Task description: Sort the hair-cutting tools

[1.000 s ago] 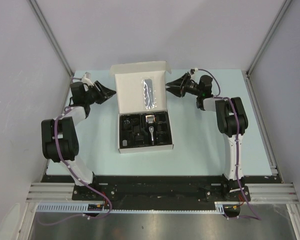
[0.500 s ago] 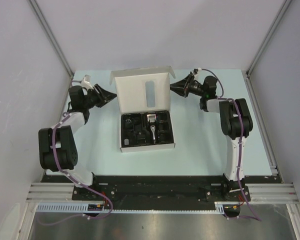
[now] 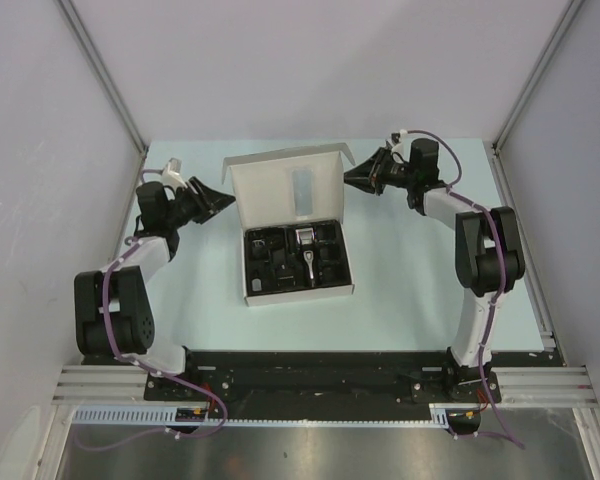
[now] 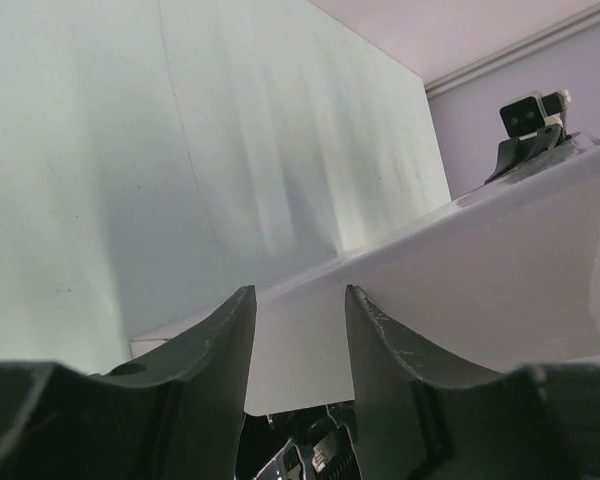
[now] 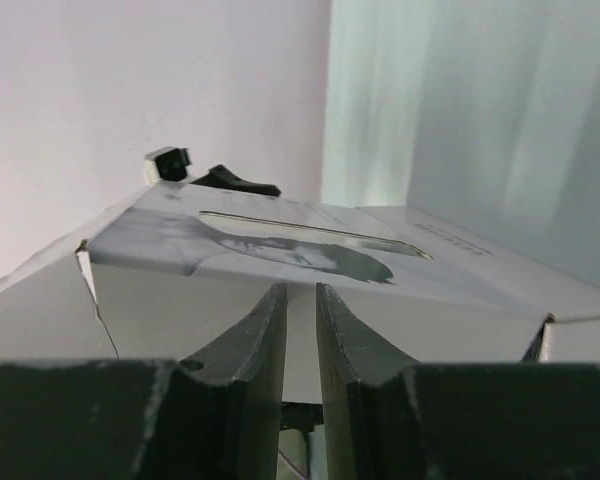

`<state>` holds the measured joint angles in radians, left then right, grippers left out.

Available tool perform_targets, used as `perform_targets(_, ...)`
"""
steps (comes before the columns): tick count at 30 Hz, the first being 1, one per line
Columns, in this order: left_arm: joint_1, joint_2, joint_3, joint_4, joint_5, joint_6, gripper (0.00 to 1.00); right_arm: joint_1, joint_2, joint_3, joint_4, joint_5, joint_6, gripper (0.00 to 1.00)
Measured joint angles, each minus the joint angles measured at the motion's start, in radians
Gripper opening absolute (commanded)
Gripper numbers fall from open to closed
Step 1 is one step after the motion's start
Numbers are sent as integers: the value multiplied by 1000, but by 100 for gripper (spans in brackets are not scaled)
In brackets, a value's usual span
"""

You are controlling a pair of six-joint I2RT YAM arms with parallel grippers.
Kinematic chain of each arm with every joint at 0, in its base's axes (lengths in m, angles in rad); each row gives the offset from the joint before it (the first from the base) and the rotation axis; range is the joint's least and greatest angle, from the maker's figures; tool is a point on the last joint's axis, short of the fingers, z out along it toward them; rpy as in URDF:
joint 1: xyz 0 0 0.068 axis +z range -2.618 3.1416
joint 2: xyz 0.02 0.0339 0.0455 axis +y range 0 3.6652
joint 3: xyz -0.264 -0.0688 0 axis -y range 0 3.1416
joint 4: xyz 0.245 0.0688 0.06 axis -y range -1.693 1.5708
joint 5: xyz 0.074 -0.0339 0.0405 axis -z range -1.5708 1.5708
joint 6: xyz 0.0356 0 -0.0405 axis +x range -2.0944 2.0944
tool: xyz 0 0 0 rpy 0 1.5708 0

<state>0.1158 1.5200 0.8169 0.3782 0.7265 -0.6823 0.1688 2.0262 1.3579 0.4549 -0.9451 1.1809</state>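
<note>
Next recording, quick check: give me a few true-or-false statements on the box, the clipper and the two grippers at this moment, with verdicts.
1. The lid of the white box stands raised, leaving the inside of the box in view. True.
2. The clipper lies on the table outside the box. False: it sits in the black tray inside the box.
3. The left gripper is at the lid's left edge and the right gripper at its right edge. True.
4. The left gripper's fingers are pressed together. False: the left wrist view shows a clear gap between them, with the lid's edge beyond.
</note>
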Motion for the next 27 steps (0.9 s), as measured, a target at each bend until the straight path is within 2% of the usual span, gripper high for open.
perform_targets(4, -3, -23, -24, 5, 9, 0, 47, 7, -69, 0, -207, 57, -137, 22)
perform_targets(10, -3, -61, -60, 5, 10, 0, 46, 25, -112, 0, -399, 135, -257, 20)
perform_targets(27, -8, -164, -168, 6, -3, -23, 43, 83, -219, -6, -692, 337, -406, 16)
